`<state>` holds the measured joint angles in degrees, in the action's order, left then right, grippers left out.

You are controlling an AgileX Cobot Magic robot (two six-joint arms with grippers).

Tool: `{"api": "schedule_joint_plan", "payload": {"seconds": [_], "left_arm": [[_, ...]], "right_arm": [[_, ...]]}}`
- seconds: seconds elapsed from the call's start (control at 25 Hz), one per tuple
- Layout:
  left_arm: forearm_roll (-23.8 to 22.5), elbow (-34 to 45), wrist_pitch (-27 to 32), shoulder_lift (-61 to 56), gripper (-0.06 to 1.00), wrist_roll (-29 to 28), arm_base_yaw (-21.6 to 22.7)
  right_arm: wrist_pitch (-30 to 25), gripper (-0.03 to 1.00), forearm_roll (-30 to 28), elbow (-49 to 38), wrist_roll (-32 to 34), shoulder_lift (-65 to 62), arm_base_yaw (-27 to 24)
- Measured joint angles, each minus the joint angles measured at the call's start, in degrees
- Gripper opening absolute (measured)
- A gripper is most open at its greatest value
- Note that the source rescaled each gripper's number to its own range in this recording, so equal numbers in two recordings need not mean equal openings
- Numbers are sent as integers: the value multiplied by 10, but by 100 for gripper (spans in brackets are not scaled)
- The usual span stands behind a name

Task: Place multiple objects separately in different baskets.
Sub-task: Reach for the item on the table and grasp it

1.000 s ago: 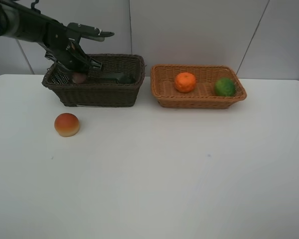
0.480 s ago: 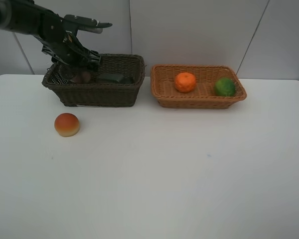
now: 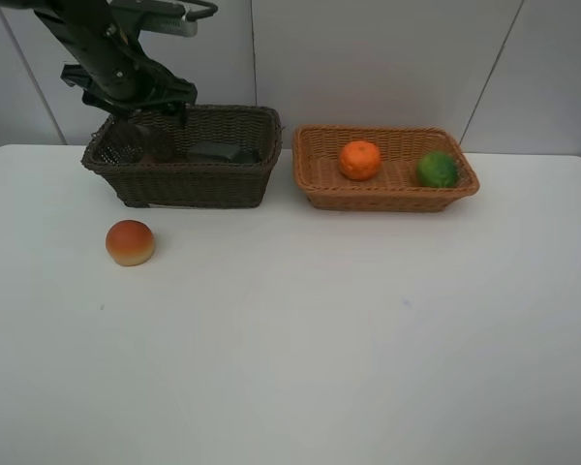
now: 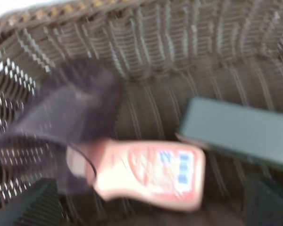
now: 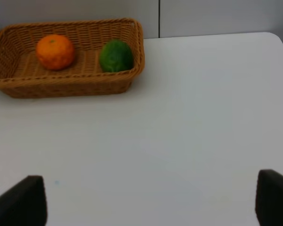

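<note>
Bottles, pink (image 4: pixel 148 174) & black (image 4: pixel 238 132), plus cup (image 4: pixel 70 117) lie in dark basket (image 3: pixel 184 179); left gripper (image 3: pixel 140 97) above, wide open, empty. Right gripper (image 5: pixel 151 197) open, empty. Red fruit (image 3: pixel 130 242) on table (image 3: pixel 368 339), unsorted.

Both baskets are rough woven wicker: the dark basket (image 3: pixel 189 179) matt, the tan basket (image 3: pixel 387 196) slightly glossy. The table (image 3: pixel 320 329) looks smooth and matt. The cup (image 4: pixel 70 108) is translucent plastic.

The left arm reaches in from the upper left, its black left gripper (image 3: pixel 145 102) pointing down, jaws spread wide. The right gripper (image 5: pixel 151 200) also stands open, empty.
</note>
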<state>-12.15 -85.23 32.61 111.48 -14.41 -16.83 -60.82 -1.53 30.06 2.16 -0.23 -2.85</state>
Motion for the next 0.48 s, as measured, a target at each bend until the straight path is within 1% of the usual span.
{"api": "schedule_joint_plan", "payload": {"seconds": [0.2, 0.32, 0.48], "left_arm": [[5, 79, 11, -67, 100, -35, -20], [6, 145, 12, -110, 100, -44, -21], [5, 211, 15, -147, 100, -61, -19]], "right_arm": [[0, 92, 0, 0, 0, 0, 0], [0, 92, 0, 0, 0, 0, 0], [0, 92, 0, 0, 0, 0, 0]]}}
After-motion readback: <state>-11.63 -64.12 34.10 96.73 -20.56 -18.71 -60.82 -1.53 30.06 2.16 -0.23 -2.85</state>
